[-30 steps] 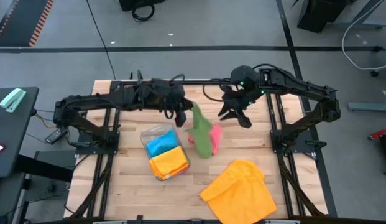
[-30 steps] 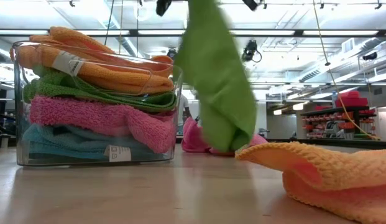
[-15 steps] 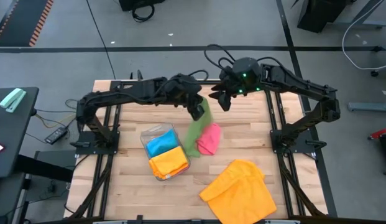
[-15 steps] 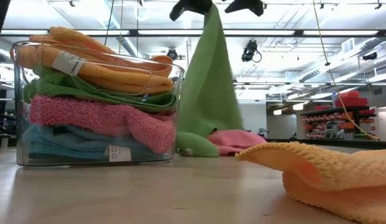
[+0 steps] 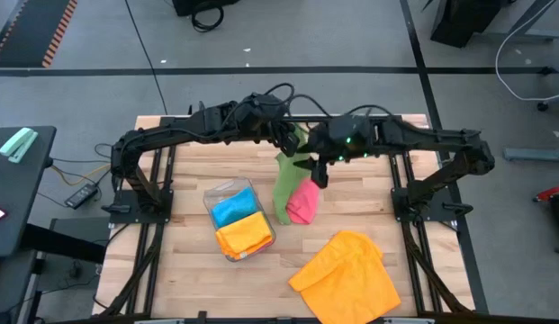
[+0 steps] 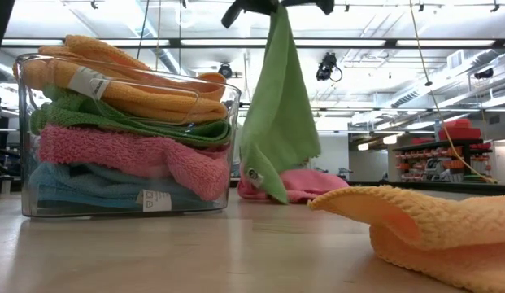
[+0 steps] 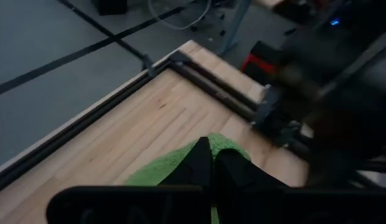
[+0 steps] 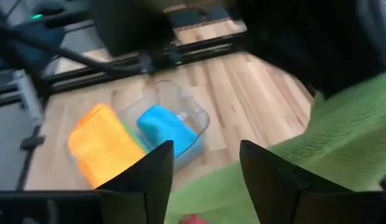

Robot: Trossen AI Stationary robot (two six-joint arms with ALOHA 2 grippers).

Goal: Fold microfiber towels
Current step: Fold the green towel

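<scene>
Here, near table edge, orange towel (image 5: 347, 276) lies rumpled at 5 o'clock. Clear bin (image 5: 236, 219) at 8 o'clock holds folded towels. Pink towel (image 5: 303, 200) lies mid-table. Green towel (image 5: 287, 186) hangs from left gripper (image 5: 287, 140), fingers clamped on top edge, lower corner reaching down by pink one. Right gripper (image 5: 317, 169) at 12 o'clock, fingers spread, beside green cloth, gripping nothing.

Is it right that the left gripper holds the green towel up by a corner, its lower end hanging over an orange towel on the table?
Not quite. The left gripper does hold the green towel up, but its lower end hangs over the pink towel, as the high view shows. The orange towel lies apart, nearer the table's front edge.
</scene>
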